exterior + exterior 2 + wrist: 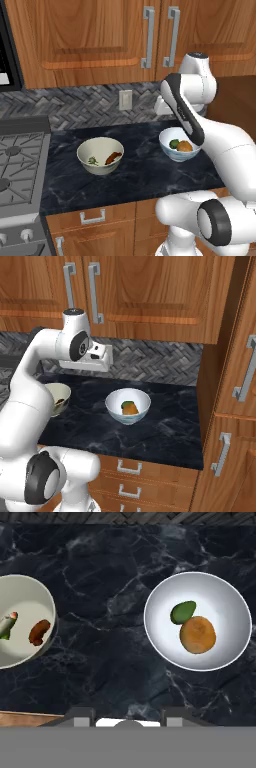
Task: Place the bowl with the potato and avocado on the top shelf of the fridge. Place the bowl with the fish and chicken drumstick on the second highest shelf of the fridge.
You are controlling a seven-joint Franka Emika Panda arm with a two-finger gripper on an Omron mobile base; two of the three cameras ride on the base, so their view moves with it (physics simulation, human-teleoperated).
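Note:
A white bowl (226,601) (167,142) (114,404) on the dark marble counter holds the orange-brown potato (198,634) and a green avocado (182,612). To its left a cream bowl (31,592) (98,147) holds the reddish-brown chicken drumstick (39,632) (113,158) and the small greenish fish (7,626). My gripper (129,716) hangs open high above the counter, between the two bowls and nearer the front edge, with nothing between its fingers. In the right base view my arm hides part of the cream bowl (59,392). The fridge and its shelves are out of view.
A gas stove (20,165) adjoins the counter on the left. Wooden wall cabinets (100,35) hang above, and a wall outlet (125,100) sits on the tiled backsplash. A tall wooden cabinet (235,381) closes off the counter's right end. Drawers (130,468) lie below.

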